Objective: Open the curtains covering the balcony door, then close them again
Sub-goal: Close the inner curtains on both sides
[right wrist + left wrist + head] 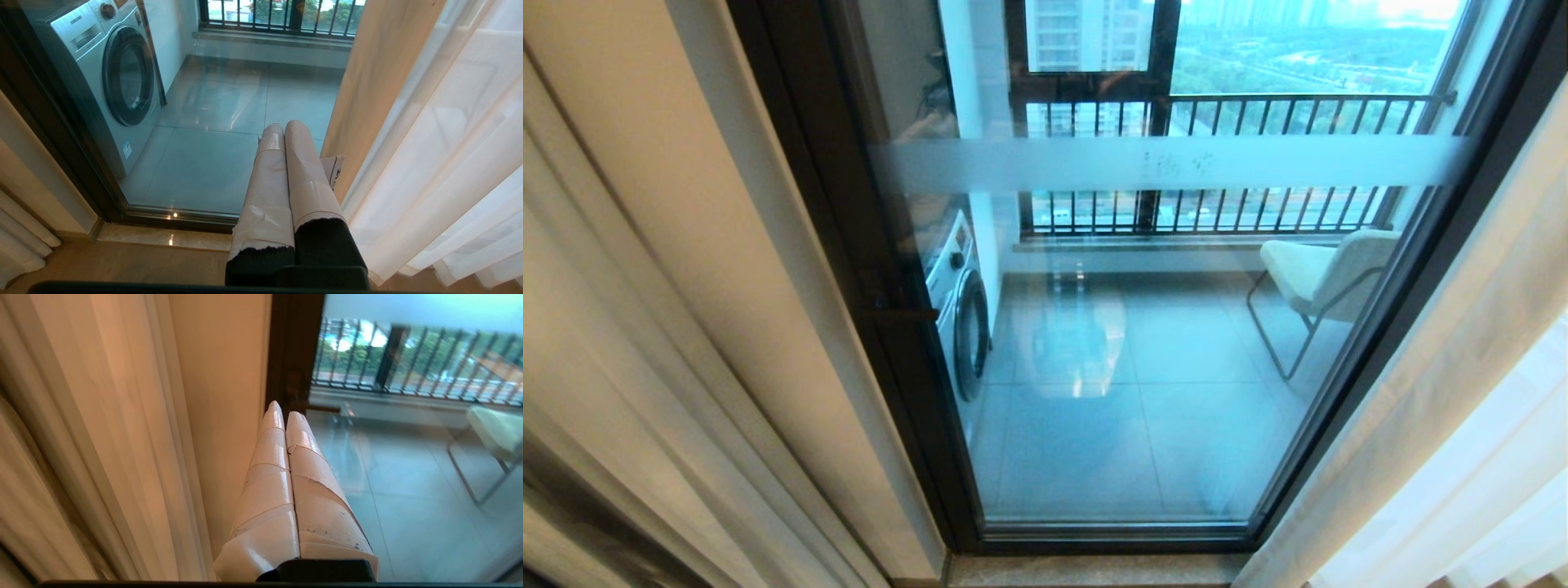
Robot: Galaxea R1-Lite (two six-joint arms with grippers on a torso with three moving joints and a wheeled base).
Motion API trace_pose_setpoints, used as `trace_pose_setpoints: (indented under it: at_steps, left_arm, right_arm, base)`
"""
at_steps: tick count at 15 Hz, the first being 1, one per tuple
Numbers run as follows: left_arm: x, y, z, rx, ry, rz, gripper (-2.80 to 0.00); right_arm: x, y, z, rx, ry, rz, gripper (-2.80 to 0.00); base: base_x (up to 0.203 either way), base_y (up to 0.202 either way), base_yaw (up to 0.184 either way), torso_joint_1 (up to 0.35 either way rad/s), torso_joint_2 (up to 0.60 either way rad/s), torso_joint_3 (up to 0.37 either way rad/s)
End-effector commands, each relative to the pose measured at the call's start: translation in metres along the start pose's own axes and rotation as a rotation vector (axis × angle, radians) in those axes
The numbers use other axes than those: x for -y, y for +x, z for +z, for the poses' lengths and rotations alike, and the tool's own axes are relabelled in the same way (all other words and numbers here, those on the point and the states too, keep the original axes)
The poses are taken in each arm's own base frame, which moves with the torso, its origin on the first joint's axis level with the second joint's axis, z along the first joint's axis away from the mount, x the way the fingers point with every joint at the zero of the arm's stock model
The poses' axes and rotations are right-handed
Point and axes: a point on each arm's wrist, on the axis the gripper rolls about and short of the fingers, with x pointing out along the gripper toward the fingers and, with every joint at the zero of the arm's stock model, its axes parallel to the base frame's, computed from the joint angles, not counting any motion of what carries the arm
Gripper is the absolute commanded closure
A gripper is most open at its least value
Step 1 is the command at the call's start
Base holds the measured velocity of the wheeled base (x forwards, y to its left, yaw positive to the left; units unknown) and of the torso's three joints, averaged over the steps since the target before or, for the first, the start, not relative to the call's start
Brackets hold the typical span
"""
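The curtains hang vertically beside the bare balcony door; both end effectors pressed together, empty.

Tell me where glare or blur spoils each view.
Head view: a pale glare patch on the balcony door glass. Left wrist view: railing and chair blurred, left gripper sharper. Right wrist view: sharp, faint floor reflections, backlit curtains glow.

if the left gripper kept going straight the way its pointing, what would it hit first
Most likely the dark frame of the balcony door. The left gripper, jaws shut, points at that upright, beside the beige drape on one side and the glass on the other. Depth is unclear, so it may graze the drape's edge first.
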Motion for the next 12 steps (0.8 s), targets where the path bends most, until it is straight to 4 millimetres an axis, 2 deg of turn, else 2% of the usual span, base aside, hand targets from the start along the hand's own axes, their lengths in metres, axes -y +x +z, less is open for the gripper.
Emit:
trace_pose_setpoints:
  at_steps: [1,3,5,7,9,10,12]
  left_arm:
    - [0.005,0.041,0.029,-0.081,0.001,0.048,0.0]
    - [0.006,0.068,0.056,-0.068,0.003,0.149,0.0]
    - [0.001,0.092,0.072,-0.068,0.015,0.349,0.0]
    - [-0.005,0.106,0.084,-0.055,0.028,0.541,0.0]
    - [-0.009,0.113,0.088,-0.045,0.037,0.637,0.0]
    - [-0.011,0.118,0.089,-0.044,0.04,0.681,-2.8]
    - [-0.014,0.13,0.095,-0.037,0.044,0.751,-2.8]
  right_arm:
    - [0.0,0.0,0.0,0.0,-0.001,0.001,0.0]
    - [0.0,0.0,0.0,0.0,-0.001,0.001,0.0]
    - [0.0,0.0,0.0,0.0,-0.001,0.001,0.0]
    - [0.0,0.0,0.0,0.0,-0.001,0.001,0.0]
    - [0.0,0.0,0.0,0.0,-0.001,0.001,0.0]
    - [0.0,0.0,0.0,0.0,-0.001,0.001,0.0]
    - [0.0,0.0,0.0,0.0,-0.001,0.001,0.0]
  base:
    - [0.0,0.0,0.0,0.0,0.0,0.0]
    - [0.0,0.0,0.0,0.0,0.0,0.0]
    - [0.0,0.0,0.0,0.0,0.0,0.0]
    - [0.0,0.0,0.0,0.0,0.0,0.0]
    - [0.0,0.0,0.0,0.0,0.0,0.0]
    - [0.0,0.0,0.0,0.0,0.0,0.0]
    - [0.0,0.0,0.0,0.0,0.0,0.0]
